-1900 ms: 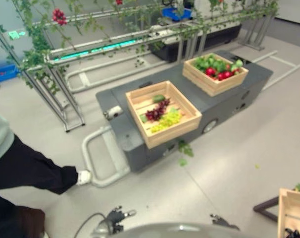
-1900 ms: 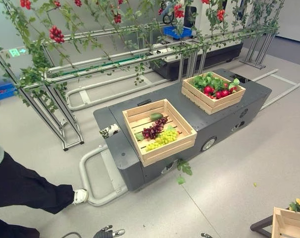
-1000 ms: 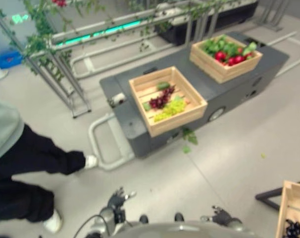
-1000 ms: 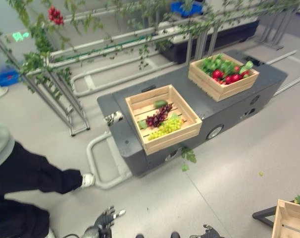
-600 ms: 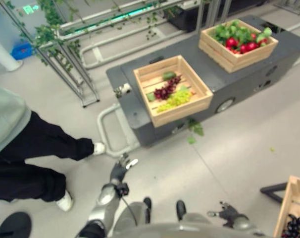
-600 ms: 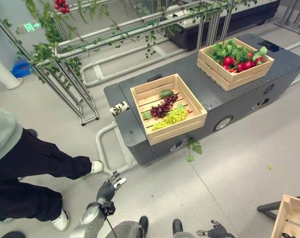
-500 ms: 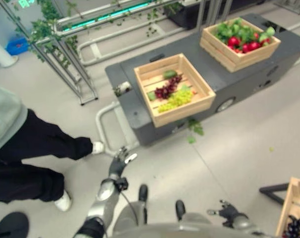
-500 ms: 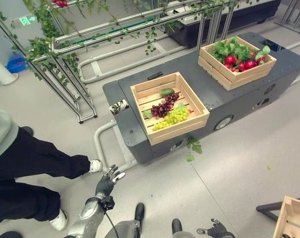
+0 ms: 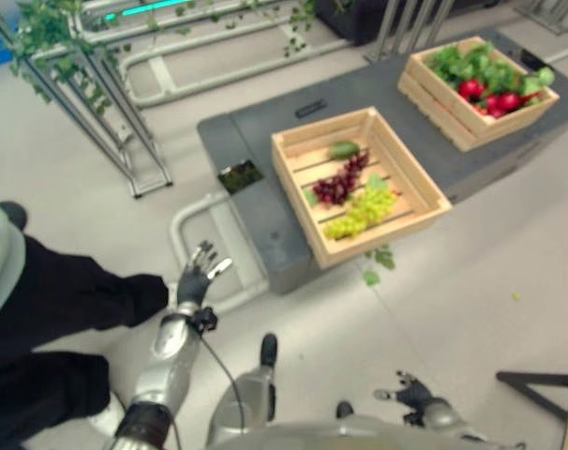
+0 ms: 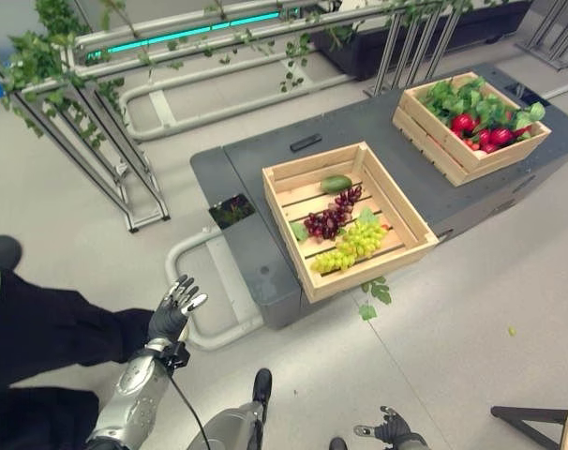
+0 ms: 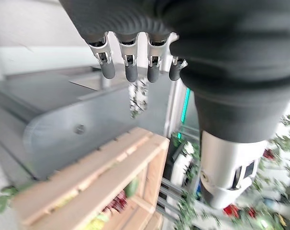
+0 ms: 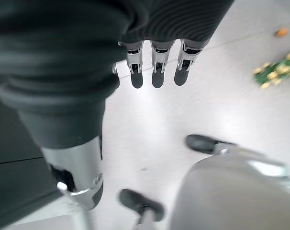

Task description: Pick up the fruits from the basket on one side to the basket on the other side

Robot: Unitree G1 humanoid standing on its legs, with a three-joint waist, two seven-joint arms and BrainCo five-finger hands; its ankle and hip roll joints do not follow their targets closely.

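Reaching out with nothing in it, the robot's left hand (image 10: 174, 310) was lifted in front of it, near the low grey cart (image 10: 237, 169). Its fingers (image 11: 131, 68) were straight and spread, holding no fruit. I think it was held up like that to get ready for a grab at the first crate. The right hand (image 10: 387, 430) hung low by the robot's side over the floor (image 10: 471, 281), and its fingers (image 12: 157, 67) were loose and straight too, with nothing in them. A person's dark leg (image 10: 50, 328) stood just beside the left arm.

A little further on sat the near crate (image 10: 408, 220), a wooden box on the front part of the cart. Inside it lay a bunch of green grapes (image 10: 348, 246), a bunch of dark purple grapes (image 10: 327, 219) touching it, and one green fruit (image 10: 336, 184) at the back. All the fruit on the cart was in the crates, so no picking had begun, I would say.

Further back on the same cart stood the far crate (image 10: 434, 141), well apart from the first. It was packed with red fruits (image 10: 479, 129) and green leaves (image 10: 453, 95). Behind the cart ran metal rails (image 10: 171, 47) with leafy vines (image 10: 40, 56) on them.
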